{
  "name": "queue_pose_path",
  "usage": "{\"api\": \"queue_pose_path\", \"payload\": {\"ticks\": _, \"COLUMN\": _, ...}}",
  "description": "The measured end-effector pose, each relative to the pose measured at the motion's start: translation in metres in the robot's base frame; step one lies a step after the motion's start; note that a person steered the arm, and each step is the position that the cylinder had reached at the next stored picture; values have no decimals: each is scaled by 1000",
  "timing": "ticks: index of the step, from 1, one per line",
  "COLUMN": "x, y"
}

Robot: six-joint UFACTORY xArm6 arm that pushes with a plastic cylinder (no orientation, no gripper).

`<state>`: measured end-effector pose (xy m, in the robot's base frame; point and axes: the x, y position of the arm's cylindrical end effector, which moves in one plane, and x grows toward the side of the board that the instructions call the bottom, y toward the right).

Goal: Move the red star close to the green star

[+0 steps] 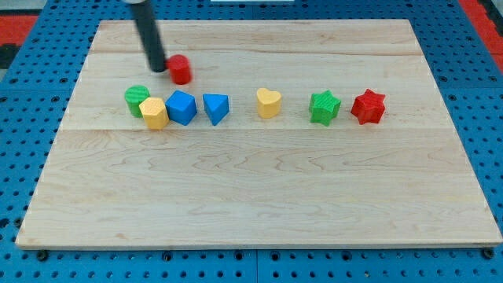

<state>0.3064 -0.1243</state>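
A blue pegboard (31, 157) dotted with small holes forms the background, with a patch of red at each upper corner. On it lies a pale wooden board (259, 189) made of long planks with visible grain, filling most of the view.

A loose row of small, ridged plastic blocks crosses the board's upper half. From the view's left: a green cylinder (136, 100), a yellow block (155, 113) with angled sides touching it, a blue cube (181, 108) just beside that, a blue triangle (215, 108), then a gap, a yellow heart (269, 103), another gap, the green star (324, 107), and the red star (368, 107) just beside it on the view's right. The two stars sit close together without clearly touching. Above the row's left end stands a small red cylinder (181, 69).

The arm shows only as a straight, dark, smooth rod coming down from the view's top, leaning slightly. It has no jaws and holds nothing. My tip (157, 69) is moving against the left side of the red cylinder, pushing it. The red star lies well apart from my tip, far toward the view's right.
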Motion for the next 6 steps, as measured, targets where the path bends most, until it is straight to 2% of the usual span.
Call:
{"api": "queue_pose_path", "payload": {"ticks": 1, "x": -6, "y": 57}}
{"api": "queue_pose_path", "payload": {"ticks": 2, "x": -21, "y": 68}}
{"api": "queue_pose_path", "payload": {"ticks": 3, "x": -60, "y": 181}}
{"api": "queue_pose_path", "payload": {"ticks": 4, "x": -48, "y": 301}}
{"api": "queue_pose_path", "payload": {"ticks": 5, "x": -8, "y": 422}}
{"api": "queue_pose_path", "payload": {"ticks": 6, "x": 85, "y": 424}}
